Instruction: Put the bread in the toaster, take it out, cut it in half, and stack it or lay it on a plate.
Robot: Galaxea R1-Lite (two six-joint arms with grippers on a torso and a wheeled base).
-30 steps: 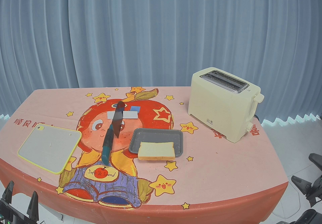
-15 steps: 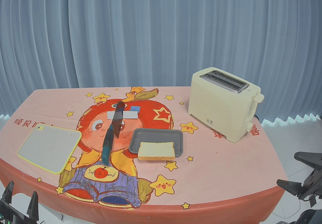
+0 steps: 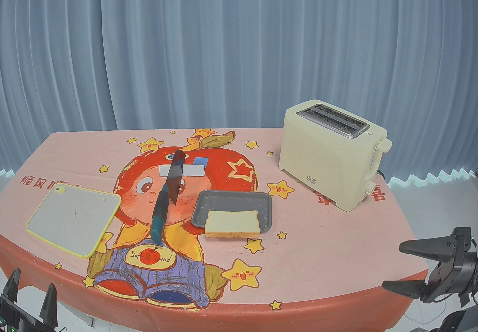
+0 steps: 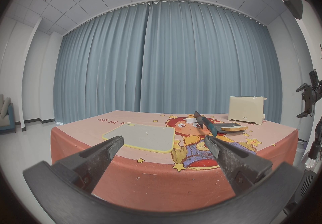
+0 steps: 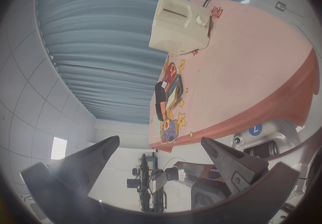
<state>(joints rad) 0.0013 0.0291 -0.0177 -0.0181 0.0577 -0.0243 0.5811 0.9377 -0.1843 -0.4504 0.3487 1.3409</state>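
A slice of bread [image 3: 232, 224] lies on the near rim of a grey tray [image 3: 234, 200] at mid table, also seen as bread [image 4: 234, 128] and bread [image 5: 173, 96]. A cream toaster [image 3: 332, 153] with two empty slots stands at the back right, toaster [image 4: 246, 110], toaster [image 5: 178, 27]. A blue-handled knife [image 3: 167, 193] rests left of the tray. My right gripper [image 3: 409, 267] hangs open off the table's right front corner, nothing between its fingers. My left gripper [image 3: 30, 289] is open, above table height, just off the table's left front edge.
A grey cutting board [image 3: 73, 218] with a yellow-green rim lies at the front left, cutting board [image 4: 142, 133]. The cloth is pink with a cartoon print. A blue curtain hangs behind the table. Open cloth lies between the tray and the toaster.
My right gripper has swung left toward the table's right front corner. The left gripper and the things on the table have stayed put.
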